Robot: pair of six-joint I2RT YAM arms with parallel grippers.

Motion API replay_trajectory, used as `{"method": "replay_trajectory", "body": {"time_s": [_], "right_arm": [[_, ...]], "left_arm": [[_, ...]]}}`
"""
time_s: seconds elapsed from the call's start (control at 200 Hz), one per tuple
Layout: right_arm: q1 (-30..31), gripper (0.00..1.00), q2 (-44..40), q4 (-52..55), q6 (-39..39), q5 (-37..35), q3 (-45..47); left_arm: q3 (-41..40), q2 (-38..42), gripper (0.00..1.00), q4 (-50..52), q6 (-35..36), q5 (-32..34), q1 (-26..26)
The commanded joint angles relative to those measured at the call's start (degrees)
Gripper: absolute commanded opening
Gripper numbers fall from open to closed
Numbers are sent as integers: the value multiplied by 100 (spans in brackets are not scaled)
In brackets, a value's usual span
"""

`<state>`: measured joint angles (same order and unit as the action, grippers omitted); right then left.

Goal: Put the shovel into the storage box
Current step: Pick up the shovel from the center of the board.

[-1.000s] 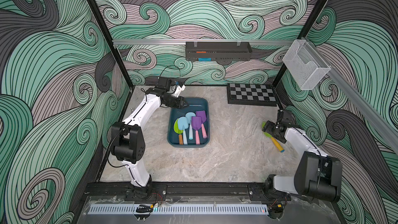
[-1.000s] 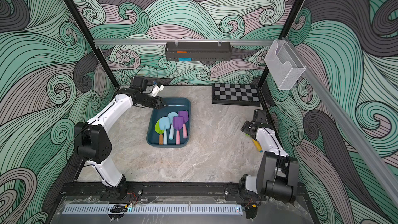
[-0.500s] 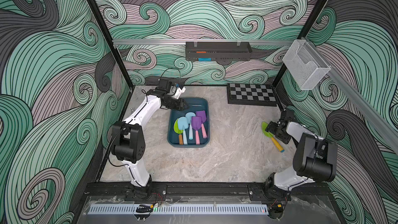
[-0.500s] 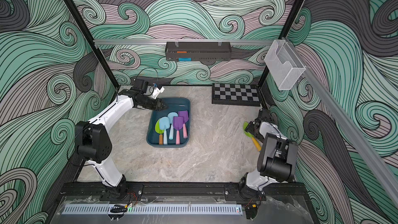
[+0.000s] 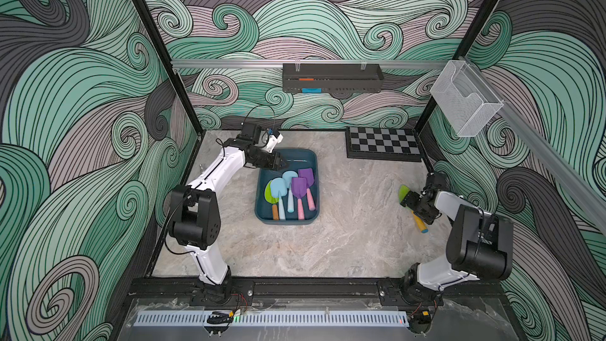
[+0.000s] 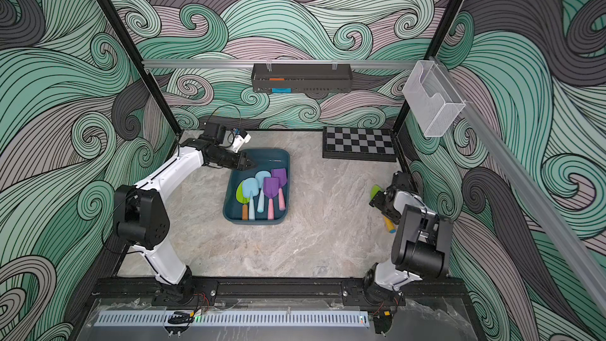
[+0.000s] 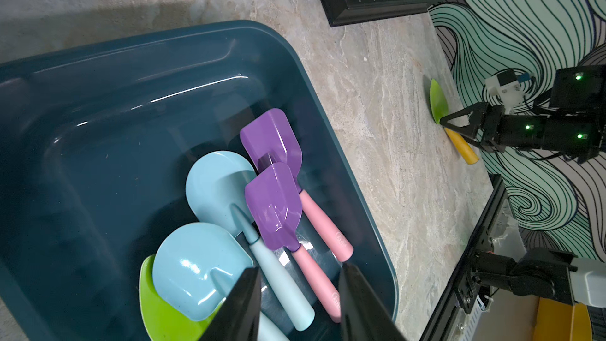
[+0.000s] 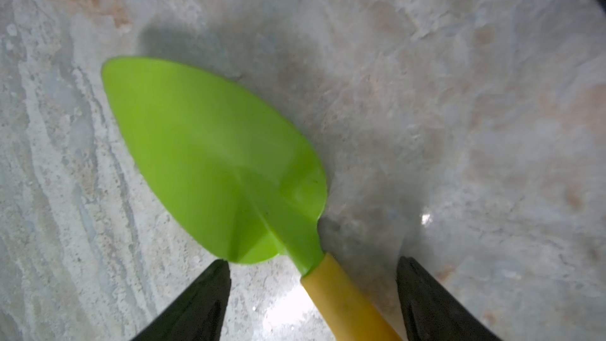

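Note:
A shovel [image 5: 404, 191] with a green blade and a yellow handle lies flat on the marble table near the right wall, shown close up in the right wrist view [image 8: 213, 159]. My right gripper [image 5: 410, 203] [image 8: 313, 262] is open and low over it. One finger stands on each side of the handle's top, with a gap on both sides. The dark teal storage box [image 5: 296, 160] [image 6: 267, 157] [image 7: 131, 93] sits left of centre and holds several shovels: blue, purple and green. My left gripper [image 5: 280, 164] [image 7: 300, 268] hangs open and empty over the box's far left corner.
A chessboard [image 5: 382, 144] lies at the back right of the table. A black perforated tray [image 5: 331, 78] hangs on the back rail and a white wire-mesh basket [image 5: 465, 100] on the right rail. The right wall runs close behind the shovel.
My right arm has folded its elbow up and back, and its gripper has settled over the neck of the shovel. The left arm and the box have stayed put.

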<state>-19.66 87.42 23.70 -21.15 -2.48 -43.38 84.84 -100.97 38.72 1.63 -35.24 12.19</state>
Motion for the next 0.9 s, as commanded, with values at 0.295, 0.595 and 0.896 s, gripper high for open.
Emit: {"method": "replay_trajectory", "body": {"time_s": [0.295, 0.595, 0.896], "right_arm": [[678, 72, -98, 568, 17, -134, 57], [908, 48, 50, 573, -22, 79, -20], [1063, 14, 106, 596, -90, 54, -48]], "left_arm": [[-62, 266, 43, -137, -57, -193, 0], [-138, 262, 43, -165, -49, -171, -42], [-221, 218, 43, -305, -134, -361, -107]]}}
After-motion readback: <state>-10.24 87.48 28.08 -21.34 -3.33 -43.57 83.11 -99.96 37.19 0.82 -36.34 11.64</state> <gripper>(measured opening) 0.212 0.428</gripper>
